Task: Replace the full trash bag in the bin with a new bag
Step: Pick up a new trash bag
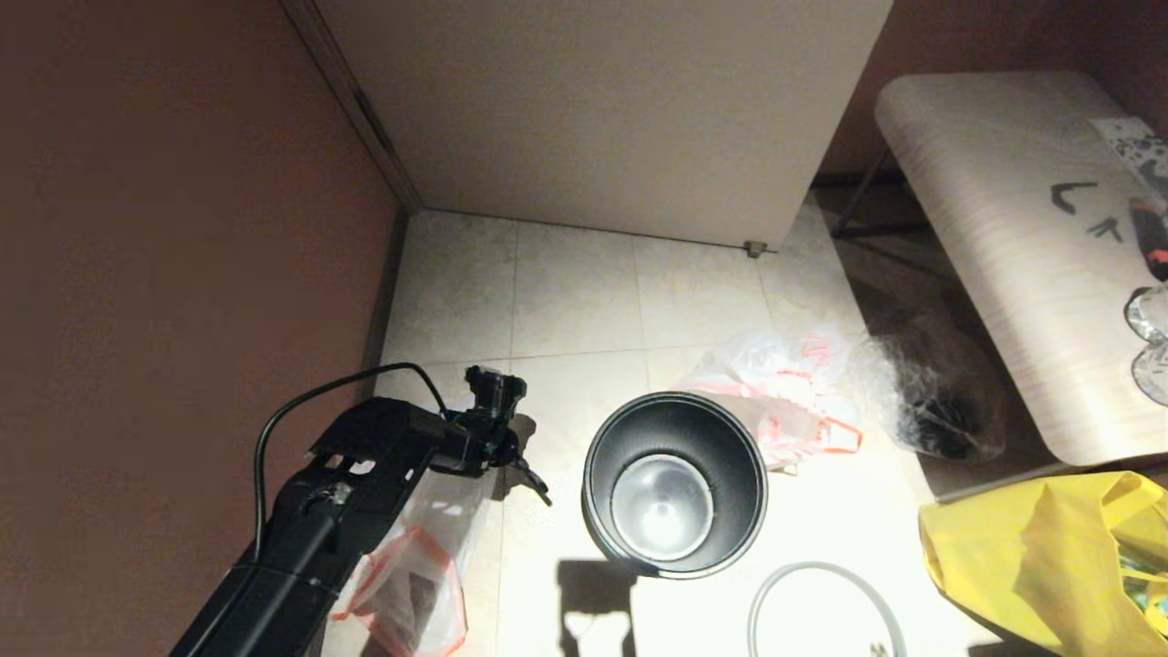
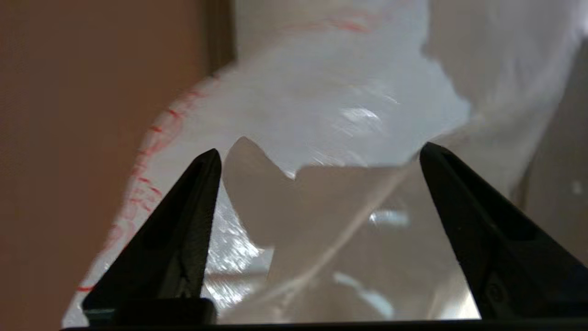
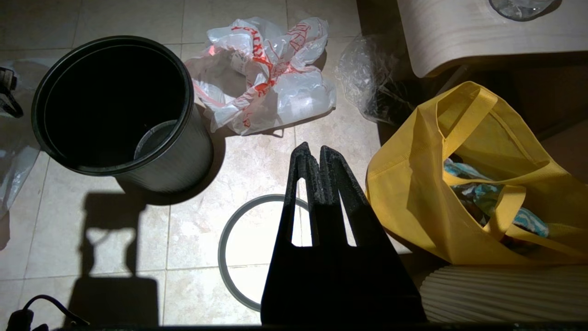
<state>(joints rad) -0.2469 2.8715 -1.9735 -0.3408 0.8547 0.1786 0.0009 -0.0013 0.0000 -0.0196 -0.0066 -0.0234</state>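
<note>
Looking down, I see the bin (image 1: pixel 673 484) unlined on the floor — its grey rim ring (image 3: pixel 257 248) lying loose just beside it. My left gripper (image 2: pixel 317 156) hangs over one red-printed bag (image 1: pixel 411 575), fingers spread wide; the other bag (image 3: pixel 266 73) lies behind the bin, and my right gripper (image 3: pixel 313 151) — fingers pressed together, holding nothing — hovers over the ring.

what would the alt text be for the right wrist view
The right gripper, shut and holding nothing, hangs over a tiled floor above a loose grey rim ring. The bin stands unlined, a white red-printed bag lying beside it, with a big yellow bag nearby.
</note>
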